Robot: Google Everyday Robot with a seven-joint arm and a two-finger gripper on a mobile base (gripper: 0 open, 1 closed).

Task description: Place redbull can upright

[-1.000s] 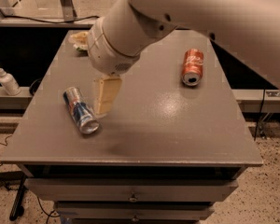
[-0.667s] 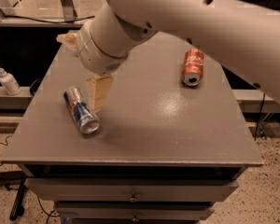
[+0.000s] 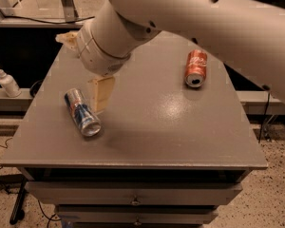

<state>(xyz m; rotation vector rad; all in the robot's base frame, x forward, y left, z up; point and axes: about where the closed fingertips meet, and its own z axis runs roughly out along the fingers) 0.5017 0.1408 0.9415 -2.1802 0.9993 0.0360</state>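
Grey flat-topped metal table (image 3: 171, 127), drawers below, small knob (image 3: 133, 202) on upper drawer front. Orange-red wide soda can (image 3: 196, 68) lying on side on table's far right part, open end toward camera, well apart from table edges. White pump bottle (image 3: 8, 82) upright on pale ledge left of table. Dark cable (image 3: 264, 122) hanging at right. Speckled floor (image 3: 275, 194). Gripper (image 3: 102, 93) low over table's left part.
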